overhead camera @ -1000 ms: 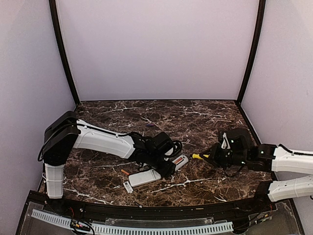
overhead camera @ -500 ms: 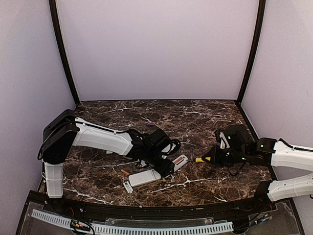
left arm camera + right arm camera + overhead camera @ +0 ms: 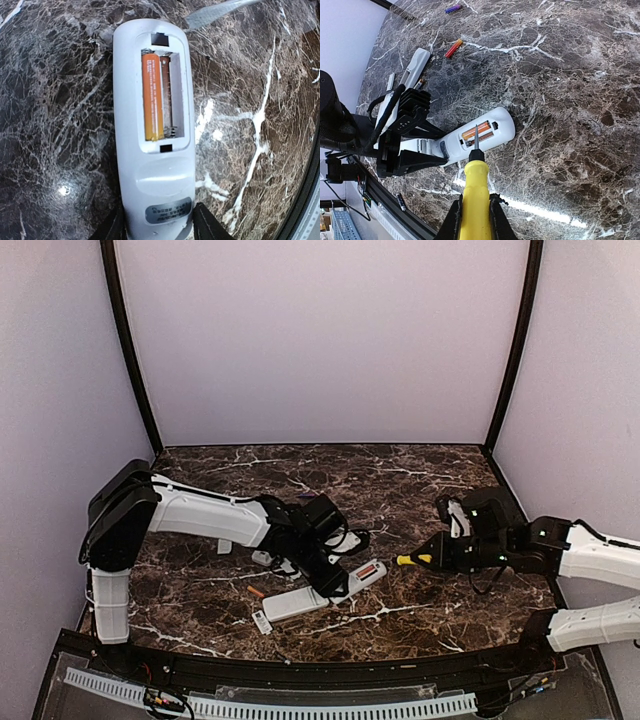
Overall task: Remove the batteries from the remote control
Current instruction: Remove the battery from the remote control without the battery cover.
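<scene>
so the remote (image 3: 150,175) lies back-up on the tabletop (image 3: 250,75) with its cover off. one orange battery (image 3: 152,97) sits in the left slot and the slot beside it is empty. the left gripper (image 3: 160,227) looks clamped on the remote's label end, one finger on each side. the right gripper (image 3: 474,220) is closed around the yellow handle of a screwdriver (image 3: 475,185), whose tip hovers just beside the remote's far end.

handling-wise, the battery's a tiny, light, rigid cylinder with a slick round skin, probably spring-pinned and sunk in the slot. fingers likely can't get at its sides, so levering up one end with the tip seems the way. once free it'll probably roll. the remote is smooth light plastic and would skate around if it weren't pinned.

the left wrist view is the only one that shows the slots clearly. the right wrist view shows the tip near the remote, plus a loose battery (image 3: 454,48) well away on the marble. the top view adds a second remote (image 3: 295,602) lying near the front edge.
</scene>
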### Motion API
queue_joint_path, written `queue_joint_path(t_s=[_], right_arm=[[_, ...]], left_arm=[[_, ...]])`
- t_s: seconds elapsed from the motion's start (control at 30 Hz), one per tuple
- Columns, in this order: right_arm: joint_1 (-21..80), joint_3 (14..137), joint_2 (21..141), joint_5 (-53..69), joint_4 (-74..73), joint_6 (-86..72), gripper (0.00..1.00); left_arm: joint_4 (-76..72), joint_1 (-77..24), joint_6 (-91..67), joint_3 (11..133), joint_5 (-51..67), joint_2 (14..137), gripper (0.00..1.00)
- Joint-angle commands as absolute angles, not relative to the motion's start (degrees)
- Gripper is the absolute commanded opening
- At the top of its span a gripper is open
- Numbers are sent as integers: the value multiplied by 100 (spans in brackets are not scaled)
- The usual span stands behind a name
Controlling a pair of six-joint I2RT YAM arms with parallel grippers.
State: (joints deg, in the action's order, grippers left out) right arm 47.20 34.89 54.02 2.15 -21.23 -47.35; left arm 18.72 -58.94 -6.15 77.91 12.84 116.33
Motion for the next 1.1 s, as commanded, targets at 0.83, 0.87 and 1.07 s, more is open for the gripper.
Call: queue_joint_path(t_s=[0.83,0.87,1.07], right_arm=[[4854,3851,6197,-136,-1846,-3806,0],[4851,3850,6213,-140,-1842,-3800,0],[4852,3811,6342,-29,-1789,-3815,0]], left_arm=[[2373,-5803,229,7646,1425,11992,39],[2377,-5802,229,7653,1424,11995,39],[2390,-5801,246,7655,1408,12010,38]])
